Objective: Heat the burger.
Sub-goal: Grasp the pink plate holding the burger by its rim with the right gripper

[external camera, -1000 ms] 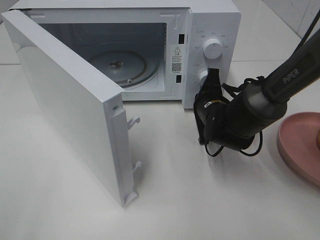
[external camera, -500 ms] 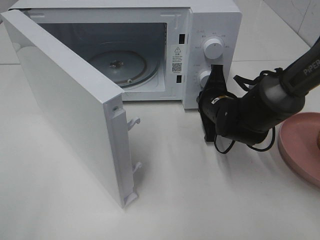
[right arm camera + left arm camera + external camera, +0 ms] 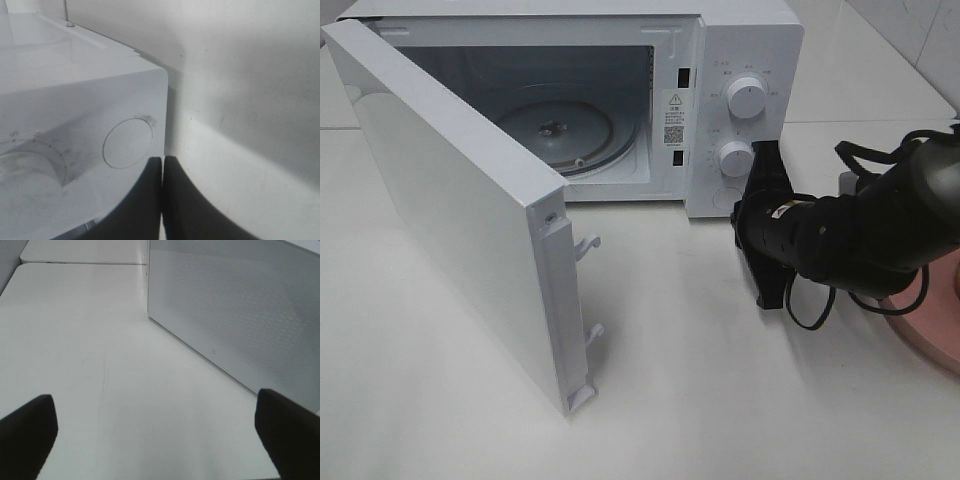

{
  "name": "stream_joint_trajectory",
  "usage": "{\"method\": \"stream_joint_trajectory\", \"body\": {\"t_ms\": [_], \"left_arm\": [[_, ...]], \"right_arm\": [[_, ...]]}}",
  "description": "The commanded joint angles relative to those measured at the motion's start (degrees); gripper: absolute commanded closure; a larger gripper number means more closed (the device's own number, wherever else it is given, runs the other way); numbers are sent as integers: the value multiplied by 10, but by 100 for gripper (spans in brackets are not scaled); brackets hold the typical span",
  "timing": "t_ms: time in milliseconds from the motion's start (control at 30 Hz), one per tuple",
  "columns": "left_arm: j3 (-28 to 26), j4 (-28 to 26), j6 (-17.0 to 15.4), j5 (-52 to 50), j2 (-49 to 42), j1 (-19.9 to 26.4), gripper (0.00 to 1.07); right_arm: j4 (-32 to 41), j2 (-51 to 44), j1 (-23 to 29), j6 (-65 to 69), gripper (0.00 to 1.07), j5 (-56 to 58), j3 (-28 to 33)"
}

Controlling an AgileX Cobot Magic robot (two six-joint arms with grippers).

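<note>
Burger out of view as clenched right hand (image 3: pixel 767 152) is hovering beside microwave's (image 3: pixel 750 40) lower dial (image 3: pixel 733 158), left hand (image 3: pixel 157 435) gaping open above worktop (image 3: pixel 100 365).

The microwave (image 3: pixel 745 40) is white all over, and its two knobs (image 3: pixel 747 98) are white with small grey marks around them. Its open door (image 3: pixel 235 310) carries a fine grey dotted mesh. The turntable (image 3: pixel 560 135) inside is grey. The table (image 3: pixel 720 400) is off-white. At the right, the plate (image 3: pixel 935 340) is pink. The right gripper (image 3: pixel 765 155) and its arm (image 3: pixel 880 220) are black.
</note>
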Motion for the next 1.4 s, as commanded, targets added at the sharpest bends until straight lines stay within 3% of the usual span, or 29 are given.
{"method": "stream_joint_trajectory", "body": {"t_ms": [33,300,367,567,633,867,1033,1100,1167,1267,1400], "left_arm": [[1,-2,-3,-2,-10,-1,7],[1,-2,-3,-2,-10,-1,7],[1,-2,-3,-2,-10,-1,7],[1,-2,-3,-2,-10,-1,7],[1,-2,-3,-2,-10,-1,7],[1,-2,-3,-2,-10,-1,7],[1,-2,-3,-2,-10,-1,7],[1,-2,-3,-2,-10,-1,7],[1,-2,-3,-2,-10,-1,7],[1,-2,-3,-2,-10,-1,7],[1,-2,-3,-2,-10,-1,7]], "right_arm": [[-4,-25,-5,-34,107,20,10],[-3,-94,-7,-202,107,123,22],[-5,-127,-32,-317,107,211,22],[-5,-160,-66,-451,106,294,22],[-5,-184,-98,-568,106,371,22],[-28,-228,-147,-706,106,473,22],[-91,-269,-183,-749,105,547,22],[-151,-290,-194,-750,105,594,22],[-172,-296,-197,-750,104,611,22],[-265,-319,-198,-749,103,668,22],[-301,-329,-198,-747,103,705,22]]}}
